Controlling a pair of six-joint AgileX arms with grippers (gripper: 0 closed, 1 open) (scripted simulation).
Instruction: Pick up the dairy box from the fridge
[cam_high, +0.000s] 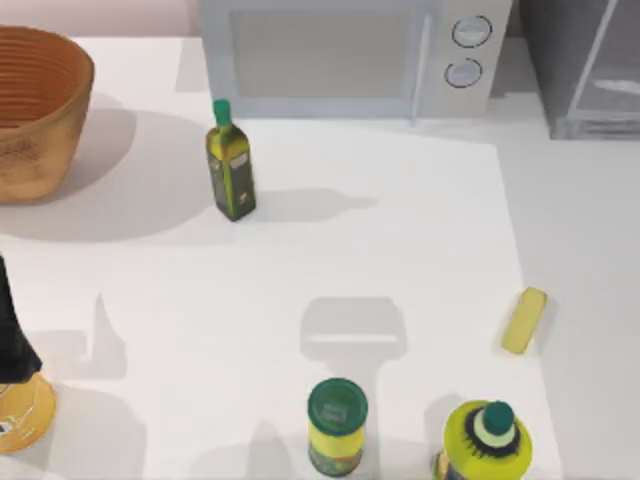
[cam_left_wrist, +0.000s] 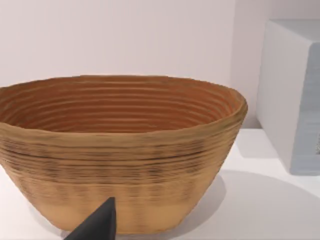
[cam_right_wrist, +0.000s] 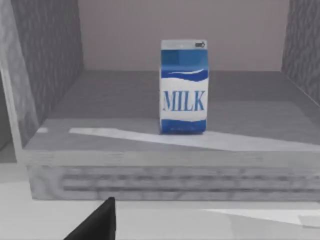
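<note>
The dairy box (cam_right_wrist: 183, 86), a blue and white carton marked MILK, stands upright near the middle of the fridge floor (cam_right_wrist: 100, 112). Grey walls rise on both sides of it. In the top view the fridge (cam_high: 590, 70) sits at the table's back right corner. A dark part of my right gripper (cam_right_wrist: 99, 225) shows in front of the fridge's front ledge, outside the cabinet and well short of the carton. My left arm (cam_high: 12, 335) stays parked at the table's left edge. Its gripper (cam_left_wrist: 100, 225) faces the basket.
A woven basket (cam_high: 35, 110) stands at the back left and a pale microwave (cam_high: 350, 50) at the back middle. A green oil bottle (cam_high: 231, 165), a yellow block (cam_high: 524, 321), a green-lidded can (cam_high: 337, 425) and a yellow bottle (cam_high: 485, 440) stand on the table.
</note>
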